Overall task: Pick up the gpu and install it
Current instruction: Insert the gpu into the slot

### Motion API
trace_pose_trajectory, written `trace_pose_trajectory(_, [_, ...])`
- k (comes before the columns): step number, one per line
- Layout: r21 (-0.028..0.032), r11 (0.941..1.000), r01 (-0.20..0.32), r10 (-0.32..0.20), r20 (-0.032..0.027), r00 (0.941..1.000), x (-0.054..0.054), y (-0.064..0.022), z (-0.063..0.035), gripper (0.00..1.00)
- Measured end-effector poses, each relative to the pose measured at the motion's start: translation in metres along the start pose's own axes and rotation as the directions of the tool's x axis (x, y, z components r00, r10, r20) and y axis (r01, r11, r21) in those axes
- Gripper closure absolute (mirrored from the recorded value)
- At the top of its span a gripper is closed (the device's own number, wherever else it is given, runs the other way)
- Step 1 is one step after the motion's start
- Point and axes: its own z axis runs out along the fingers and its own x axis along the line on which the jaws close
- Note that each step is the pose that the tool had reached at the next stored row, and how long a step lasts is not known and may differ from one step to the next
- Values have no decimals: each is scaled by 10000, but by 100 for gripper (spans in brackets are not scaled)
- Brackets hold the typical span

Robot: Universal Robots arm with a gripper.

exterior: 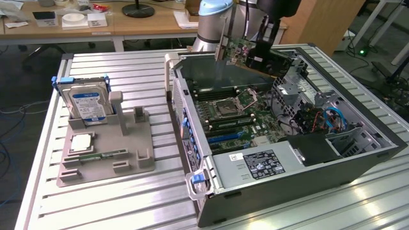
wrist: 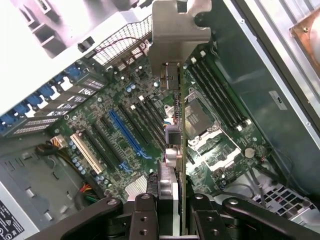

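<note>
- Dark-green circuit card, the gpu [exterior: 246, 51]: held edge-down and tilted in the air above the far end of the open computer case [exterior: 383, 132], touching nothing inside it. In the wrist view the gpu [wrist: 172, 165] runs edge-on, with its silvery end bracket [wrist: 180, 25] at the far end.
- Gripper [exterior: 261, 50]: clamped on the card's upper edge; in the wrist view the gripper [wrist: 172, 212] has one dark finger pressed to each face of the card.
- Motherboard [wrist: 125, 100]: lies directly below the card. A long blue expansion slot [wrist: 127, 135] and its dark neighbours are unoccupied; the card hangs off to one side of them, over the region by the processor socket [exterior: 227, 106].
- Step in hand, as judged: pick-up done, card carried over the case, installation not yet begun.
- Next move, as judged: calls for lining the card's contact edge up with a slot, bracket toward the case's slotted wall, then a straight, square descent.
- Grey parts holder [exterior: 96, 167]: stands well apart on the slatted table [exterior: 128, 206], carrying a hard drive [exterior: 88, 105].
</note>
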Motion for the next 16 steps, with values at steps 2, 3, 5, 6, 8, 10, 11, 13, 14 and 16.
trace_pose_trajectory(2, [7, 9999, 162, -162, 4, 9999, 5, -2, 1, 72])
trace_pose_trajectory(3, [11, 9997, 250, -250, 7, 9997, 6, -2, 1, 72])
trace_pose_trajectory(5, [15, 9989, 460, -460, 7, 9989, 8, -3, 1, 72])
trace_pose_trajectory(6, [16, 9984, 564, -564, 8, 9984, 9, -2, 2, 72])
trace_pose_trajectory(8, [19, 9970, 770, -770, 9, 9970, 10, -3, 2, 72])
trace_pose_trajectory(10, [21, 9952, 975, -975, 9, 9952, 11, -3, 2, 72])
trace_pose_trajectory(11, [22, 9941, 1088, -1088, 9, 9941, 12, -3, 2, 72])
trace_pose_trajectory(13, [30, 9914, 1309, -1309, 12, 9914, 13, -4, 4, 72])
trace_pose_trajectory(14, [38, 9897, 1429, -1429, 15, 9897, 14, -4, 4, 72])
trace_pose_trajectory(16, [60, 9862, 1657, -1658, 25, 9862, 15, -5, 6, 72])
